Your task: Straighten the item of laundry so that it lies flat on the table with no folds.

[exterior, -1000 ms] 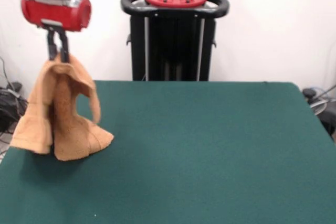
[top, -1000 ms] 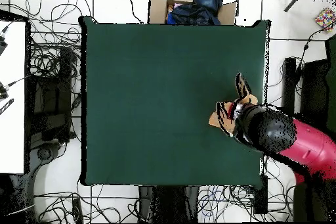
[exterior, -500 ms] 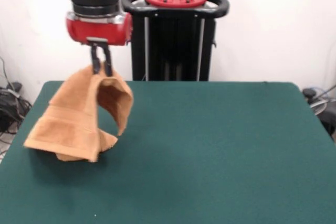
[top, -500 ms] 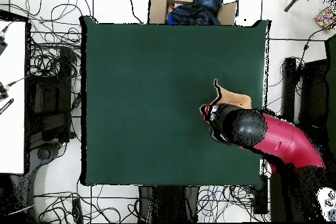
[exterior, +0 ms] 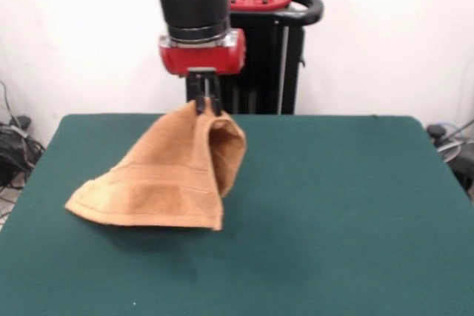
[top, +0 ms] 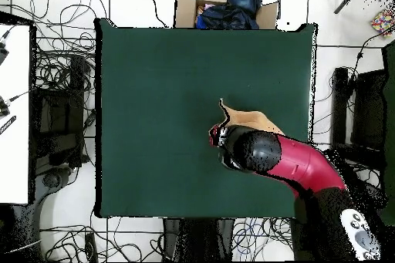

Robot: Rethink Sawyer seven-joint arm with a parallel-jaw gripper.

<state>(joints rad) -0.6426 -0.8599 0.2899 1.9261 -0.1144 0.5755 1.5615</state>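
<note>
End effector (exterior: 204,103): hangs from the red and black arm (exterior: 194,5); its two dark fingers are pinched narrow on the topmost fold of the towel, holding it up off the desk.
End effector, overhead view (top: 218,133): mostly hidden under the arm's round wrist; the grip itself cannot be made out from above.
Towel (exterior: 167,179): orange-tan terry, gathered to a peak at the grip and draping down in a tent shape toward the picture's left in the front view.
Towel lower edge: resting on the desk in a broad curve; a woven stripe band runs across the cloth just above that edge.
Towel right side: a loose fold curls back under the peak and hangs clear of the surface.
Towel condition: not flat; raised at one point, folded on itself.
Towel, overhead view (top: 248,119): only a tan sliver shows beside the arm, right of the desk's middle.
Desk (exterior: 333,212): dark green covering; the towel sits in the left half in the front view.
Surroundings: a cardboard box (top: 224,7) holding dark cloth stands beyond the desk's far edge in the overhead view; cables (top: 62,67) lie on the floor.
</note>
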